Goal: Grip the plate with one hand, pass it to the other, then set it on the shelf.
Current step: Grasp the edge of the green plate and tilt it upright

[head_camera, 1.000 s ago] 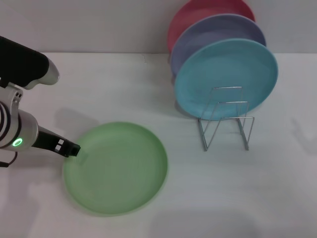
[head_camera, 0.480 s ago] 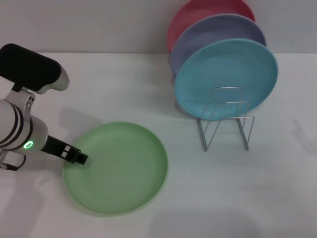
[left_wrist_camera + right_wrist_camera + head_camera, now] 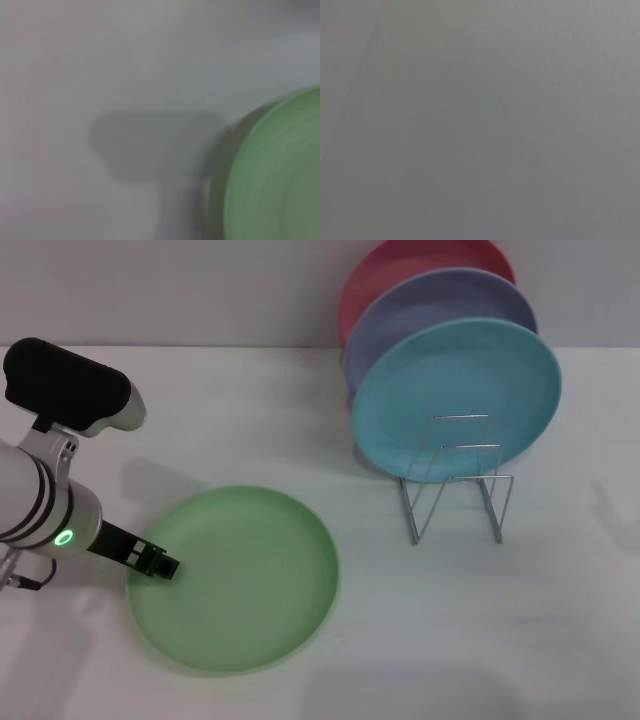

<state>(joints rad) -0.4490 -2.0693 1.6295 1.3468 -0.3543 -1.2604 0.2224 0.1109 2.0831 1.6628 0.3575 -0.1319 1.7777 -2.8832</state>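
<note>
The plate [image 3: 233, 578] lies flat on the white table [image 3: 560, 620], toward the near-left part of the surface, well apart from the shelf [image 3: 456, 486], which stands toward the far-right. The left gripper [image 3: 160, 564] sits low at the plate's left rim, its dark tip over or against the edge; whether its fingers are apart or together cannot be told from here. The right gripper is out of sight in every view.

The likely trouble is the grasp itself. A shallow plate lying flat offers little to catch, so a finger that fails to slip under the rim may push the plate across the smooth table instead of pinching it. A hold on the very edge could also let the plate tilt or slide out once lifted. Later, the shelf already carries 3 plates, a turquoise plate [image 3: 455, 395] in front, so the free slot looks narrow.

No brand, label or writing is readable anywhere.
</note>
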